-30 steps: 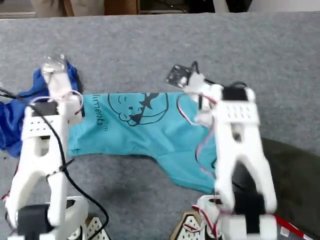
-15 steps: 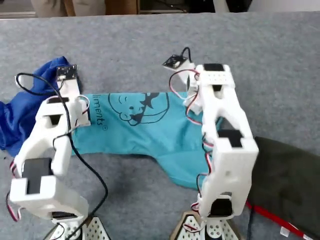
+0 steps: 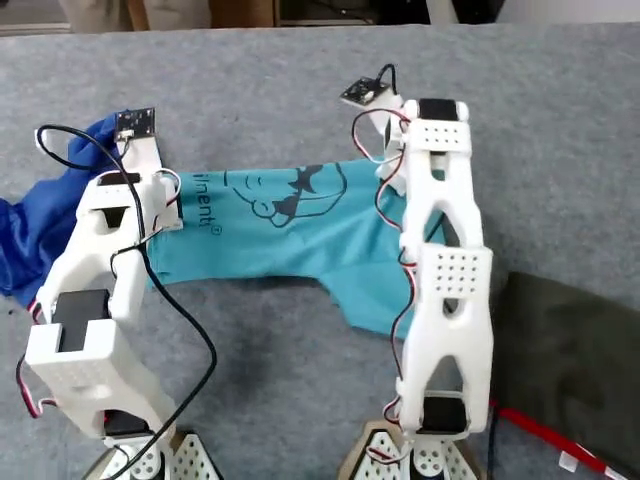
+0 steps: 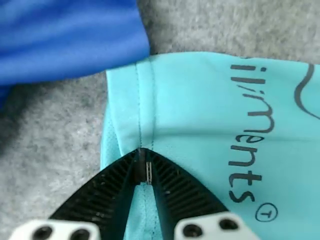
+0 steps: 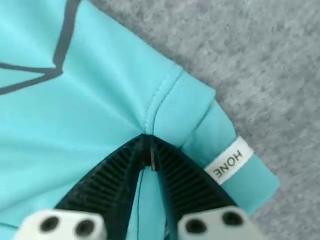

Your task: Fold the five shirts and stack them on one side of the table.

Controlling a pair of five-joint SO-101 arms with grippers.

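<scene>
A teal shirt (image 3: pixel 280 235) with a dark face drawing and lettering lies across the middle of the grey table. My left gripper (image 4: pixel 144 169) is shut on the teal shirt (image 4: pixel 210 120) at its hem, by the lettering; in the high view the left gripper (image 3: pixel 160 200) sits at the shirt's left edge. My right gripper (image 5: pixel 149 152) is shut on the teal shirt (image 5: pixel 75 110) at a stitched hem near a white label (image 5: pixel 231 161); in the high view the right gripper (image 3: pixel 395 165) sits at the shirt's far right corner.
A crumpled blue shirt (image 3: pixel 45 215) lies at the left edge, right beside the left arm, and the blue shirt (image 4: pixel 65 35) shows past the left gripper. A dark green cloth (image 3: pixel 570 350) covers the near right corner. Bare grey table (image 3: pixel 250 80) stretches behind.
The right arm has stretched toward the far side, dragging the teal shirt's held edge with it. The shirt's near flap has pulled in and sits farther from the front edge.
</scene>
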